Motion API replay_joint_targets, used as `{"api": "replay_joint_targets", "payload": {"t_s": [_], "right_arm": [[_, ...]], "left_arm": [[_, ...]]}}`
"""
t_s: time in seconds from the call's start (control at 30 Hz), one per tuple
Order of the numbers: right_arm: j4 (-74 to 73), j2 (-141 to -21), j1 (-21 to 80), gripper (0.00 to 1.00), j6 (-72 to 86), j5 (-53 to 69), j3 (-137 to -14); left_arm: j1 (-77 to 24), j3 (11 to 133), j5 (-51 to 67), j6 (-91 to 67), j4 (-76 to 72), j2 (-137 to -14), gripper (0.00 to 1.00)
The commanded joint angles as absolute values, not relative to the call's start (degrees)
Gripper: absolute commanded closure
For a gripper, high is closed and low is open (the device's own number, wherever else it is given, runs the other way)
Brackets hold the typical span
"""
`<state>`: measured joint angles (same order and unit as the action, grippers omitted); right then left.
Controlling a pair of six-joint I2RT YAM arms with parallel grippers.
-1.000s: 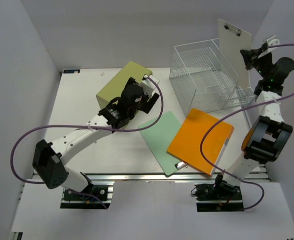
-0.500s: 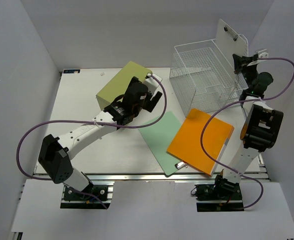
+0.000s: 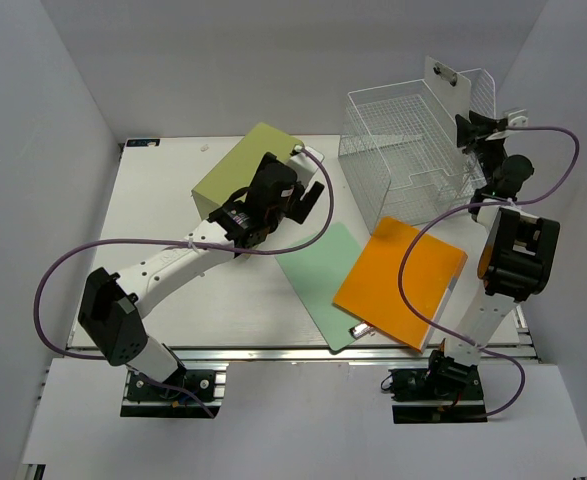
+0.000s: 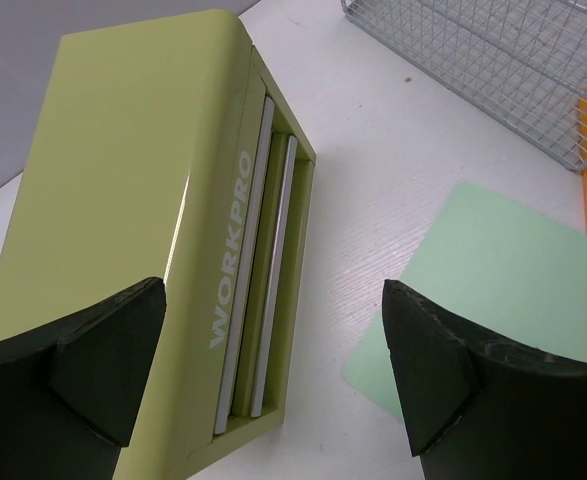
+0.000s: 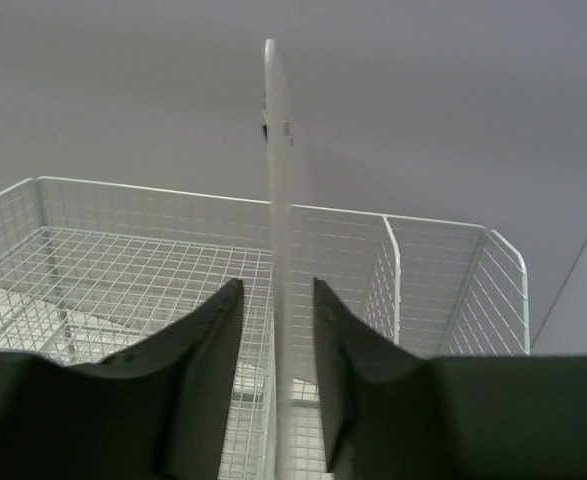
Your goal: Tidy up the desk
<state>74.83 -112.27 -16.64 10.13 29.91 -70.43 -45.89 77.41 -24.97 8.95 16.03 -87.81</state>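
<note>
The white desk [image 3: 163, 215] holds an olive-green drawer box [image 3: 241, 163], a pale green sheet [image 3: 318, 268] and an orange board [image 3: 401, 283] lying partly over it. My left gripper [image 3: 301, 203] is open and empty, well above the desk beside the box's drawer front [image 4: 263, 260]. My right gripper [image 3: 476, 130] is opening around a white clipboard [image 3: 451, 95], upright on edge in the right end of the white wire tray rack [image 3: 408, 160]. In the right wrist view the clipboard's edge [image 5: 278, 180] stands between my fingers [image 5: 198, 360].
The wire rack stands at the back right and shows around the clipboard in the right wrist view [image 5: 123, 270]. The green sheet [image 4: 493, 260] and rack corner [image 4: 513, 50] lie right of my left gripper. A silver rail [image 3: 303, 352] runs along the front edge.
My right gripper has carried the clipboard left and lower, from above the rack down into its right end. My left arm reached slightly further toward the olive box.
</note>
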Motion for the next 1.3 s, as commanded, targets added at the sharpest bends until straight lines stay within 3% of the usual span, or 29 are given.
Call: {"api": "replay_joint_targets", "payload": {"t_s": [0.0, 0.27, 0.37, 0.47, 0.5, 0.67, 0.93, 1.03, 1.23, 1.27], "right_arm": [[83.50, -110.22, -16.52, 0.59, 9.06, 28.92, -67.85], [78.15, -104.60, -17.23, 0.41, 8.35, 26.37, -67.67], [72.79, -101.35, -17.84, 0.31, 7.91, 25.49, -68.38], [67.25, -97.39, -18.28, 0.12, 6.08, 22.61, -67.85], [65.93, -96.43, -18.46, 0.11, 5.46, 22.15, -67.24], [55.33, -91.85, -18.72, 0.11, 1.24, 22.05, -68.54], [33.43, -98.50, -16.88, 0.11, -4.29, 31.46, -88.11], [25.44, -101.59, -12.93, 0.11, -12.09, 27.70, -92.36], [19.16, -106.52, -8.44, 0.11, -13.44, 19.08, -100.81], [19.51, -106.96, -8.09, 0.19, -13.88, 17.07, -101.07]], "left_arm": [[-45.97, 79.80, -25.84, 8.26, 16.35, -87.10, 0.02], [-45.97, 79.72, -25.40, 6.60, 16.79, -86.22, 0.02], [-45.97, 79.80, -24.44, 5.54, 17.40, -85.61, 0.02], [-45.97, 79.45, -23.82, 4.31, 17.58, -84.73, 0.02], [-45.88, 79.37, -23.64, 3.96, 17.58, -84.55, 0.02], [-45.97, 78.75, -18.99, 2.90, 18.01, -83.41, 0.02], [-45.97, 77.70, -18.37, 1.93, 19.78, -82.97, 0.02], [-45.97, 78.04, -18.37, 2.72, 19.34, -84.02, 0.02], [-45.97, 81.91, -19.68, 4.39, 20.65, -89.28, 0.02], [-45.97, 82.44, -19.86, 4.48, 20.92, -89.82, 0.02]]}}
